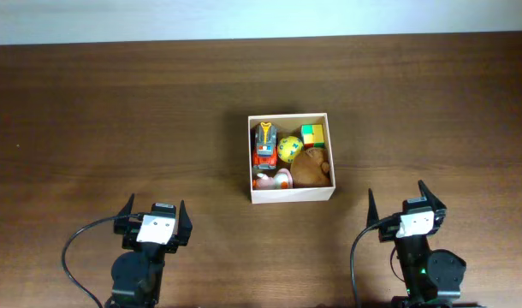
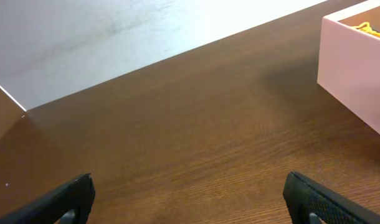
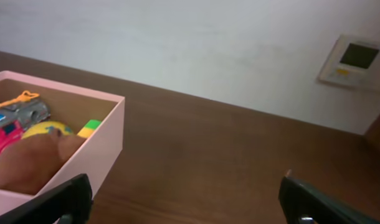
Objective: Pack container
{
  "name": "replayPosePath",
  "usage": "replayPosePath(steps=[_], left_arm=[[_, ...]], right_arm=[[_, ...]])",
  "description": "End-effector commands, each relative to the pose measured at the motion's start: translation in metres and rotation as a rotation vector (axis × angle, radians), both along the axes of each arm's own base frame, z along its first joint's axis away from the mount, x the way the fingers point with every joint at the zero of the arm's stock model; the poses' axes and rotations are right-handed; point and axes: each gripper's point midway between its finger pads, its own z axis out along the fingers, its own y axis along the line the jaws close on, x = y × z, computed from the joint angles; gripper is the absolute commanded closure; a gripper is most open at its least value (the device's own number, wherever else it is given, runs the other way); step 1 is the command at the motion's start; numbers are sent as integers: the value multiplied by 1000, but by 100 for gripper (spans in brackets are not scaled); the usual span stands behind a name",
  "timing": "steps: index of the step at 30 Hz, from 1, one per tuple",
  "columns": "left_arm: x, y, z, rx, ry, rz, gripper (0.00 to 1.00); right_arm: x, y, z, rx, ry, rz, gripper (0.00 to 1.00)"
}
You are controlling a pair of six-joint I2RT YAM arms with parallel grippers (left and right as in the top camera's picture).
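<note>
Black two-finger grippers sit nearest: the left gripper (image 1: 156, 207) and right gripper (image 1: 396, 193) are both spread wide and empty, pulled back, probably because no loose toy is in sight. Beyond, midway between them, the square pink-walled cardboard container (image 1: 291, 195) stands mouth-up on the dark brown wooden table (image 1: 115, 103), holding a red-orange toy truck (image 1: 263, 144), yellow ball (image 1: 289, 149), green-yellow cube (image 1: 311, 135) and brown plush (image 1: 311, 168). Being square, it has no long axis; its sides run nearly parallel to the table edge.
</note>
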Motion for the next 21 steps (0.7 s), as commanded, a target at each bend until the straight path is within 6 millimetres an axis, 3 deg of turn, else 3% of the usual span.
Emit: replayPosePath(steps=[1,7,21], left_arm=[[0,-5,-2,-28,-4,-24,1],[-1,-5,-1,-107,-4,-6,1],[0,-5,-1,-107,-6,-6,1]], right_arm=[[-1,3,-3,9,4,20,1],[-1,3,-3,9,5,19,1],[-1,2,-4,9,7,16,1]])
